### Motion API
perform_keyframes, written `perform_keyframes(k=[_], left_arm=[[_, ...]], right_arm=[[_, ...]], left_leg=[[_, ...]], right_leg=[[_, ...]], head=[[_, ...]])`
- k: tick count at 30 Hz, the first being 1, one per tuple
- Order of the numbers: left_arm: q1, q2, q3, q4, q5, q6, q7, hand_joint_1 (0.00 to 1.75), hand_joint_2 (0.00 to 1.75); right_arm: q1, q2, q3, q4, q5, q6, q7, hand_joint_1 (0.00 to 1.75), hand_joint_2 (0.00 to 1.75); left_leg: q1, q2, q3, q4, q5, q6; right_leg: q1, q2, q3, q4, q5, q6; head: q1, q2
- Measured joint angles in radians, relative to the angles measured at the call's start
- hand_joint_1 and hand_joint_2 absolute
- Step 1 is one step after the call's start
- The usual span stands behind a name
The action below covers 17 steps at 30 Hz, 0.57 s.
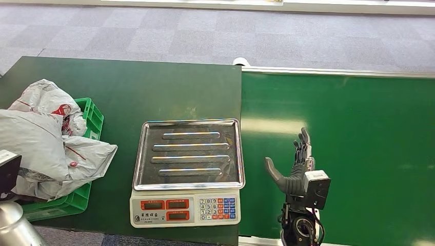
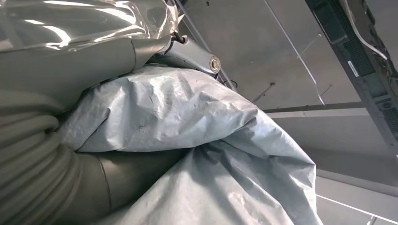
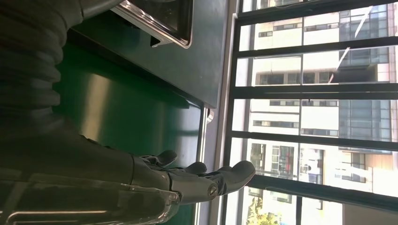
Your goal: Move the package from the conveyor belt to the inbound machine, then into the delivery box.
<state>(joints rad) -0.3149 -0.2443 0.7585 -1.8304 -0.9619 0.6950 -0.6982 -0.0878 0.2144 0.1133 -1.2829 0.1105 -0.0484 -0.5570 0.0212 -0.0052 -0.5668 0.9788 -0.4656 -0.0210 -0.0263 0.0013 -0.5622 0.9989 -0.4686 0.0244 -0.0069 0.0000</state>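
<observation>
The package (image 2: 187,140), a crumpled grey mailing bag, is gripped in the left hand (image 2: 70,117): the thumb lies under it and the fingers (image 2: 187,51) press on it from the other side. In the head view that bag (image 1: 31,138) sits left of the scale (image 1: 187,174), over the green crate (image 1: 82,197) heaped with other bags (image 1: 77,154). The scale is nearest, its keypad and red displays facing the robot and its steel tray bare. It stands on the dark green worktop (image 1: 154,87). Just right of the scale, the right hand (image 1: 295,164) hovers over the bright green conveyor belt (image 1: 359,128), its fingers (image 3: 225,176) spread and holding nothing.
</observation>
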Motion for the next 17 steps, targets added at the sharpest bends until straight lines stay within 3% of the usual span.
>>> perform_keyframes(k=[2, 6, 8, 17], left_arm=[[-0.001, -0.003, 0.003, 0.0, 0.003, 0.0, 0.0, 1.43, 1.75], [-0.005, -0.006, 0.012, 0.0, 0.006, 0.0, 0.0, 0.38, 1.75], [-0.009, -0.007, 0.019, 0.001, 0.006, 0.0, 0.0, 0.06, 1.75], [-0.026, -0.012, 0.045, 0.02, -0.005, 0.0, 0.0, 0.0, 1.75]], right_arm=[[0.0, 0.0, 0.0, 0.0, 0.001, 0.0, 0.0, 0.0, 1.75], [0.0, 0.0, 0.0, 0.0, 0.001, 0.0, 0.002, 0.0, 1.75], [0.0, 0.0, 0.0, 0.0, 0.002, 0.0, 0.003, 0.0, 1.75], [0.001, -0.001, -0.002, -0.002, 0.017, 0.016, 0.013, 0.0, 1.75]], left_leg=[[0.0, 0.0, 0.0, 0.0, 0.0, 0.0], [0.0, 0.0, 0.0, 0.0, 0.0, 0.0], [0.0, 0.0, 0.0, 0.0, 0.0, 0.0], [0.0, 0.0, 0.0, 0.0, 0.0, 0.0]], right_leg=[[0.0, 0.0, 0.0, 0.0, 0.0, 0.0], [0.0, 0.0, 0.0, 0.0, 0.0, 0.0], [0.0, 0.0, 0.0, 0.0, 0.0, 0.0], [0.0, 0.0, 0.0, 0.0, 0.0, 0.0]], head=[[0.0, 0.0], [0.0, 0.0], [0.0, 0.0], [0.0, 0.0]])
